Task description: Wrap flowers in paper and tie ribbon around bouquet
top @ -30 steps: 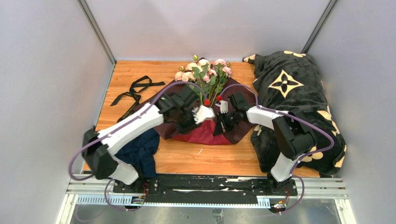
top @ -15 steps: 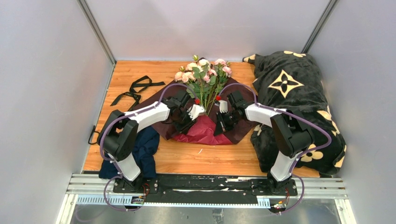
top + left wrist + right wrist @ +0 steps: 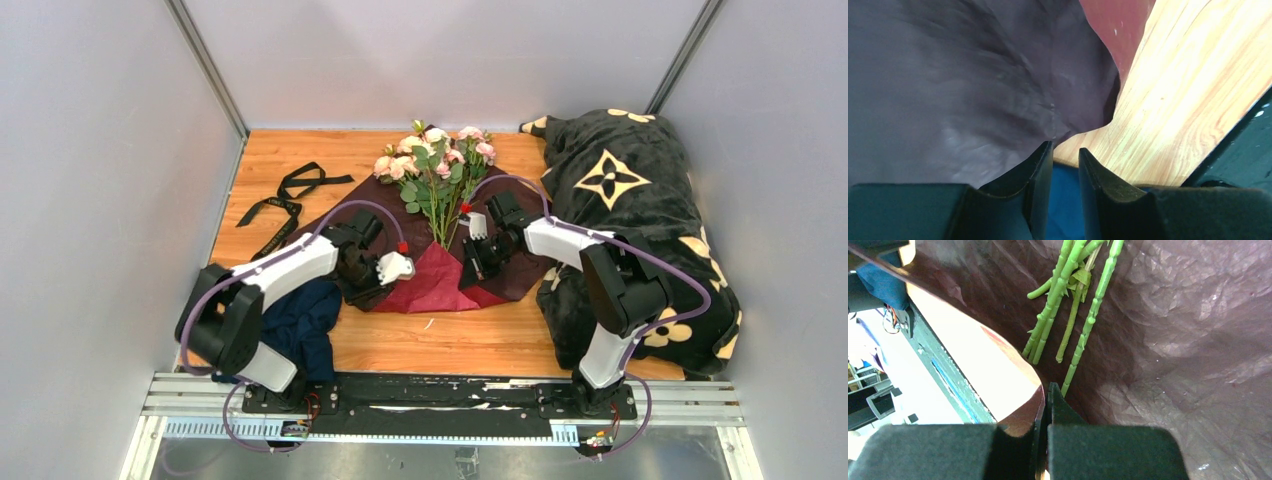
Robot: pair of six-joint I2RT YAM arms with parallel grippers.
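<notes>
The flowers [image 3: 435, 150], pale pink roses, lie on the burgundy paper [image 3: 430, 285], heads toward the far wall. Their green stems [image 3: 1068, 305] rest on the crinkled paper [image 3: 1188, 340]. My right gripper [image 3: 472, 270] is shut on a lifted edge of the paper, which stands pinched between its fingers [image 3: 1046, 387]. My left gripper [image 3: 368, 285] is at the paper's near left edge. Its jaws [image 3: 1065, 147] stand slightly apart with nothing between them, beside the paper [image 3: 973, 75]. The black ribbon [image 3: 285, 200] lies loose at the far left.
A navy blue cloth [image 3: 300, 320] lies crumpled by the left arm's base and shows under my left fingers [image 3: 1064, 200]. A black blanket with cream flowers [image 3: 630, 200] fills the right side. Grey walls close in the wooden table [image 3: 420, 345].
My left gripper has drawn back from the stems, leftward and toward the near edge, to the paper's left edge. The right gripper has stayed, still shut on the paper.
</notes>
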